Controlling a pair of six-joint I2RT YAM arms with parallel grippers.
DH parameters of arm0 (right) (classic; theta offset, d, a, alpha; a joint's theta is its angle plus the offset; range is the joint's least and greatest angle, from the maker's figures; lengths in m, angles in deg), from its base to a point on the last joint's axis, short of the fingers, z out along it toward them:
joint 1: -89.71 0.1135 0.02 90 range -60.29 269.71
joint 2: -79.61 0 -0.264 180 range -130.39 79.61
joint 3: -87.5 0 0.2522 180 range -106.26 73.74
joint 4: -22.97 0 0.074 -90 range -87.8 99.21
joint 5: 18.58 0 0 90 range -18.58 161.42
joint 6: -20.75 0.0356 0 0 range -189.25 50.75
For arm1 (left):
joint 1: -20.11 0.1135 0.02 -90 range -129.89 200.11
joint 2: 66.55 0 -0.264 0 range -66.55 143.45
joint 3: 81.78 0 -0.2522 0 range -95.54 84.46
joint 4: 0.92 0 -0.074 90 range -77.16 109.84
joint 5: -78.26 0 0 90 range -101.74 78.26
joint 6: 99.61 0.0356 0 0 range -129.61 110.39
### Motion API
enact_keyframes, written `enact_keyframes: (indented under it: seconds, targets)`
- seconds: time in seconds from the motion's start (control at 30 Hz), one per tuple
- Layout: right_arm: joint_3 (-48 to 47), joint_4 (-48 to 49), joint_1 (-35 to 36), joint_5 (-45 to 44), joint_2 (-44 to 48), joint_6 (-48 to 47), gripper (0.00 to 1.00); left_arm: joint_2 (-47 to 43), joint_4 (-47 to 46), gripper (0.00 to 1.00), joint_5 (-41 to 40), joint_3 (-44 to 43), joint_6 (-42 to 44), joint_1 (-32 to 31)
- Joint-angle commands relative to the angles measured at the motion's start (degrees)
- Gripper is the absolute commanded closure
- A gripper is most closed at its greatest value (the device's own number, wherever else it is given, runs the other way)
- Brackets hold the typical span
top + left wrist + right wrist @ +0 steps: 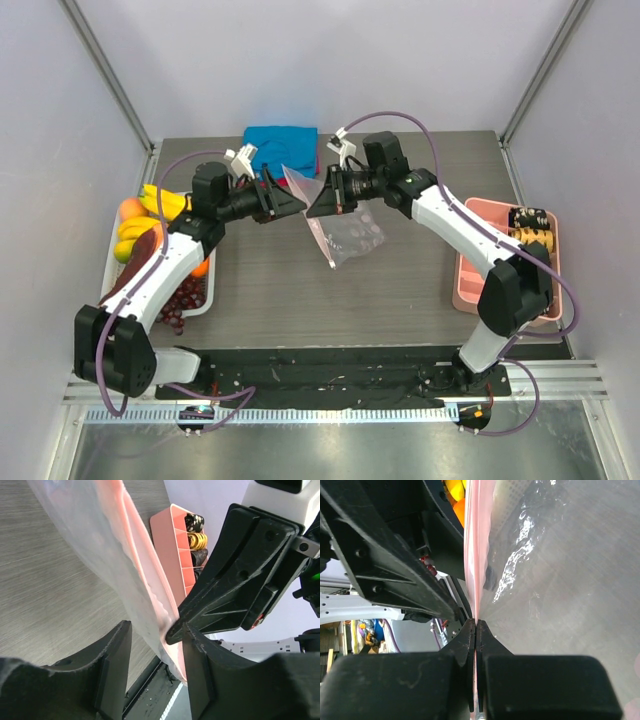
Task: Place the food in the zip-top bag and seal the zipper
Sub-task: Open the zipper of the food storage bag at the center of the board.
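Right wrist view alone shows right hand (476, 626) pinching the pink zipper (472, 545) of the crinkly clear zip-top bag (560, 580); left hand (156, 630) spread astride it

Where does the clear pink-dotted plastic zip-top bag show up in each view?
Top external: clear pink-dotted plastic zip-top bag, middle, just above centre.
Left wrist: bag runs from top left down to bottom centre.
Right wrist: bag fills the right half, pink edge vertical at centre.
Shared landmark: grey wood-grain table behind it.
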Motion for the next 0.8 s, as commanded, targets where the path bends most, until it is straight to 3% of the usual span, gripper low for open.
enact_keyframes:
  seconds: [0.0, 0.27, 0.3, 0.33, 0.43, 0.47, 0.5, 0.63, 0.77]
  targets:
    - [0.5, 3.5, 0.3, 2.5, 3.6, 1.6, 0.99, 0.5, -3.3, 0.56, 1.7, -0.7, -0.1, 0.0]
    - [2.2, 4.1, 0.5, 4.2, 4.6, 1.2, 0.99, 1.6, -4.8, 0.80, 4.2, -0.1, -1.3, -0.1]
    - [2.4, 4.1, 0.4, 4.5, 4.8, 1.2, 0.99, 1.7, -5.5, 0.94, 4.6, 0.0, -1.9, -0.1]
    - [2.7, 3.9, 0.5, 4.4, 5.2, 0.9, 0.99, 1.8, -5.5, 1.00, 5.0, 0.0, -2.1, 0.0]
    - [3.1, 2.5, 0.5, 3.5, 5.3, 0.1, 0.82, 1.1, -5.2, 1.00, 5.4, 0.5, -2.1, 0.0]
    - [3.1, 2.0, 0.3, 2.9, 5.5, -0.3, 0.71, 0.7, -4.8, 1.00, 5.6, 0.5, -2.0, 0.0]
    - [3.0, 1.2, 0.2, 0.6, 5.6, -0.6, 0.66, 0.0, -4.3, 1.00, 5.4, 0.6, -2.0, 0.0]
    - [1.1, -1.6, 0.1, -9.6, 6.1, -4.7, 0.65, -1.5, -2.6, 1.00, 5.2, 0.5, -2.3, 0.0]
    - [-2.5, -4.7, 0.3, -15.1, 4.3, -7.9, 0.77, -1.9, -1.0, 1.00, 4.6, -0.1, -3.1, -0.1]
